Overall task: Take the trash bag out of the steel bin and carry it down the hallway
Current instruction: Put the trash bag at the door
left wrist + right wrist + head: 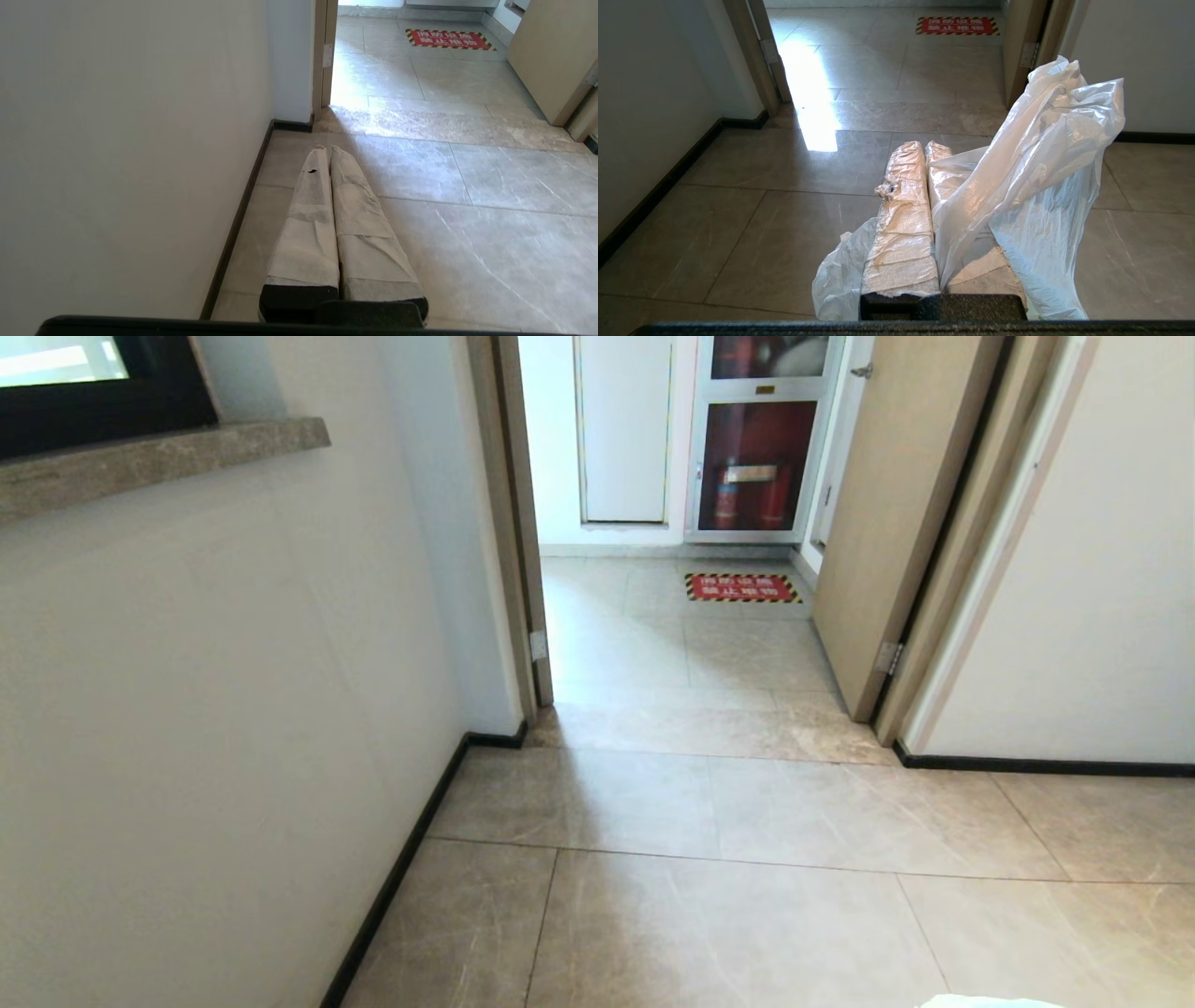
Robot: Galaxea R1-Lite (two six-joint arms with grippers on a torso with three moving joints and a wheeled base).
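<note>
Left pincer (327, 151) pressed together and bare; right pincer (924, 148) apparently clamped too.

Glossy beige marbled floor tiles (709, 896), with a red hazard-striped floor sign (742, 587) flat beyond the doorway

The thin white translucent plastic trash bag (1031, 186) is crinkled and shiny, with soft highlights on its folds. The right gripper's fingers (906, 224) are wrapped in pale, woven-looking tape, wrinkled and slightly glossy; the left gripper's fingers (308, 224) carry the same wrap, matt and creased, with a small tear. The hallway floor of beige marbled tiles (728, 896) is smooth and glossy, reflecting light from the far doorway. The plain white walls (215, 709) are matt and smooth, edged by black skirting (392, 877). The light wood-look door (887, 523) is satin. The grey stone sill (159, 457) at far left is speckled and matt.
</note>
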